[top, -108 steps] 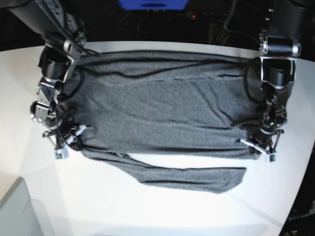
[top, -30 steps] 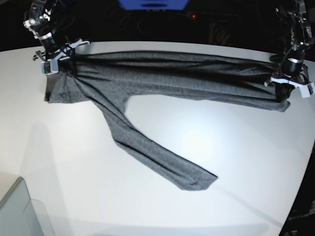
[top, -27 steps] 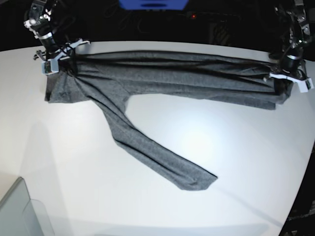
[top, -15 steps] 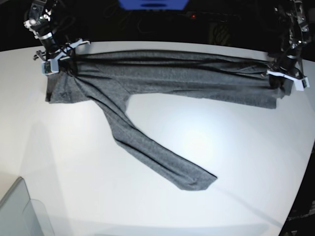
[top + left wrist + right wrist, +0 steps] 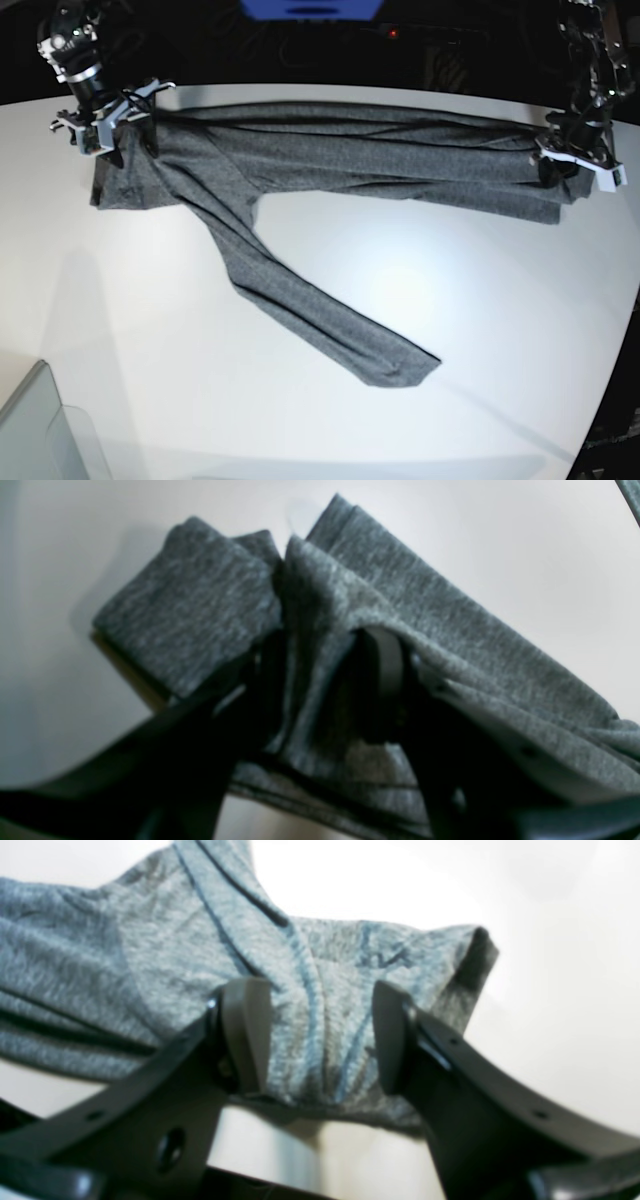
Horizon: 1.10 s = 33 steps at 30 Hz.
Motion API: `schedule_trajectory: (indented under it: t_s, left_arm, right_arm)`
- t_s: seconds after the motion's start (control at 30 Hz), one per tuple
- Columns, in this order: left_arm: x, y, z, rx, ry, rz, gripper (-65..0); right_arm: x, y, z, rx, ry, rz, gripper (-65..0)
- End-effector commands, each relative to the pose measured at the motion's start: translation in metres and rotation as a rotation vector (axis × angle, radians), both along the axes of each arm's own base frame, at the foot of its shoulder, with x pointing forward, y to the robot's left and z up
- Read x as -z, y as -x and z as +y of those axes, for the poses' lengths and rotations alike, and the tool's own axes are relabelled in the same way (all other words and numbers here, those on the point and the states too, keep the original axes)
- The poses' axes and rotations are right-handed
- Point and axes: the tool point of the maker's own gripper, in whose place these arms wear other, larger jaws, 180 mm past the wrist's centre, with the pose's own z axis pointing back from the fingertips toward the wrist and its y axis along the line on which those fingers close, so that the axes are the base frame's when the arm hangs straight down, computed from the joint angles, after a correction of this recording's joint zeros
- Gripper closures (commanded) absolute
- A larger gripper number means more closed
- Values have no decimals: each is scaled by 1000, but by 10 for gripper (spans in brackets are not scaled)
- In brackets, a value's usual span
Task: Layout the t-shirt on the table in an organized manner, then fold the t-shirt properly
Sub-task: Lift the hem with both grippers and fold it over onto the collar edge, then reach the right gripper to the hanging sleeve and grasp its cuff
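Observation:
The dark grey t-shirt [image 5: 350,160] lies stretched in a long band along the far side of the white table [image 5: 450,330], with one strip of it trailing toward the middle. My right gripper [image 5: 105,125] stands over its left end. In the right wrist view the gripper [image 5: 320,1040] is open, with a bunch of shirt [image 5: 125,965] loose between the fingers [image 5: 245,1035]. My left gripper [image 5: 575,160] is at the shirt's right end. The left wrist view shows the gripper [image 5: 320,680] open, and a fold of cloth [image 5: 450,630] stands in the gap.
A translucent bin [image 5: 40,430] sits at the near left corner. A blue object [image 5: 310,8] and cables lie beyond the far edge. The table's curved edge runs down the right side.
Both grippers have opened off the shirt ends they were pinching. Both have moved well toward the far edge. The shirt has been drawn into a narrower band on the table.

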Motion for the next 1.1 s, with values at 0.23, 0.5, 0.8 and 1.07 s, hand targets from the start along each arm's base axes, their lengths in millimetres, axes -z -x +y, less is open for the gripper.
schedule_trajectory:
  t_s: [0.23, 0.5, 0.8, 1.07]
  left_arm:
    - [-19, -5, 1, 15, -24, -46, -252]
    - [-29, -10, -3, 30, -31, -73, -264]
    - [-65, -30, -18, 82, -56, -172, -353]
    - [-85, -31, -27, 112, -75, -217, -353]
  right_arm:
    - [-44, -46, 15, 12, -43, -187, -333]
    - [-52, -133, 44, -31, -56, -113, -332]
    - [-40, -201, 141, -307, -116, -33, -331]
    - [-21, -236, 185, -401, -219, -3, -333]
